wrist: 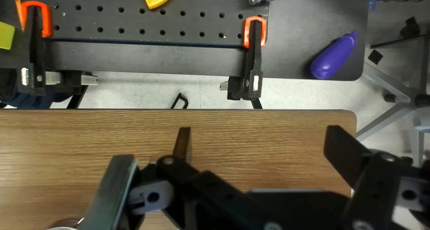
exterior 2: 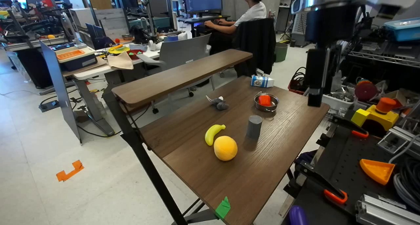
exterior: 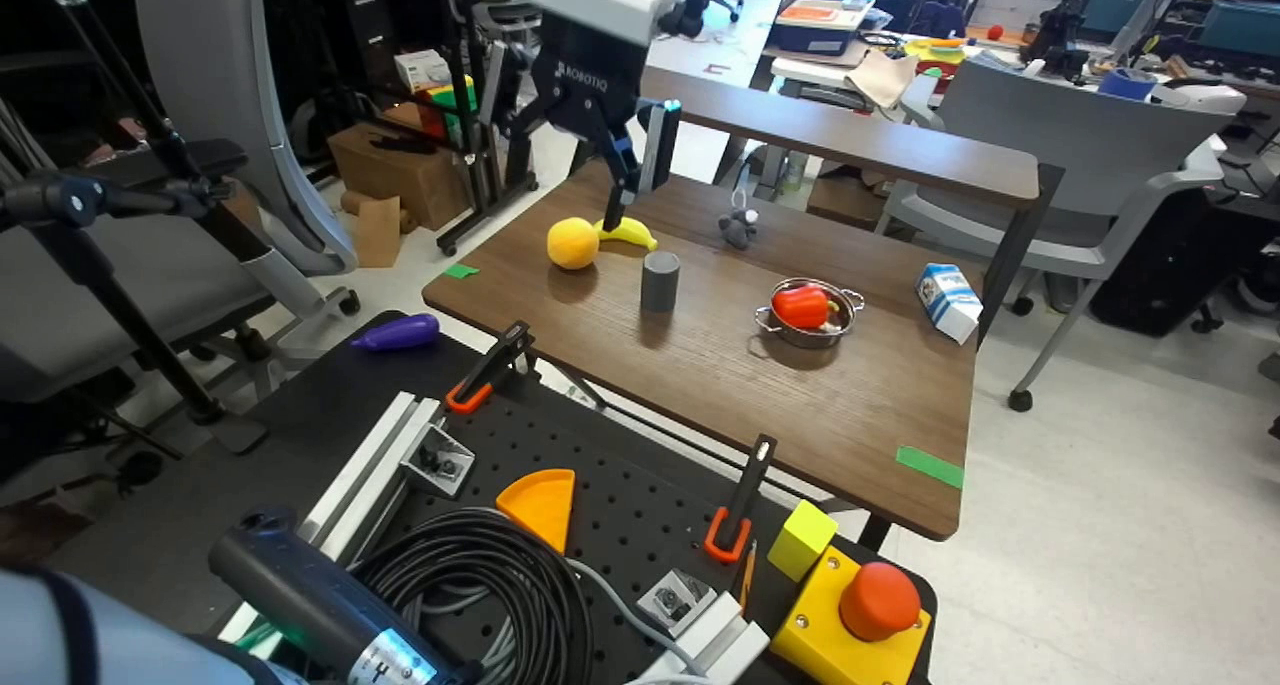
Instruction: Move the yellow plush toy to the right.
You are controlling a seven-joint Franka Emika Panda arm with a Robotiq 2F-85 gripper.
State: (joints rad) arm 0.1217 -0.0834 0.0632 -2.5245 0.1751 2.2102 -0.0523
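table [exterior: 720, 365] gives a level pick surface, reachable from above i'd guess. jaws wide above it, holding nothing, presumably to straddle something round. yellow plush toy [exterior 2: 225, 148] rests on table just beside banana [exterior 2: 212, 134], touching or not unclear; grey cup [exterior 2: 254, 127] near, could block a low carry.

On the table [exterior: 880, 405] stand a grey cup [exterior: 660, 283] and a pan [exterior: 812, 339] holding a red pepper [exterior: 798, 306]; a banana [exterior 2: 212, 134] and carton [exterior: 948, 301] lie apart.
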